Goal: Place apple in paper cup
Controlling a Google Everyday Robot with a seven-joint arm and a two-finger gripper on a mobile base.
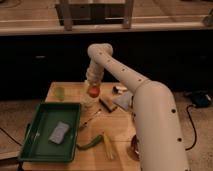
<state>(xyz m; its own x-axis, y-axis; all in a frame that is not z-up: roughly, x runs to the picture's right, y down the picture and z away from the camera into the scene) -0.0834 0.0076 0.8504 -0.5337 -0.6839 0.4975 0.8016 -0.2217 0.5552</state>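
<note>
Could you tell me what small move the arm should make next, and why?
Probably lower straight down a little. The gripper holds the apple above what looks like the paper cup on the table, so a short descent should bring it into the rim before release.

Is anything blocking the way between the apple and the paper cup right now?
Nothing visible does. The gripper holds the round orange-red apple above the far side of the wooden table, over a pale cup-like shape directly beneath it, with nothing between them.
</note>
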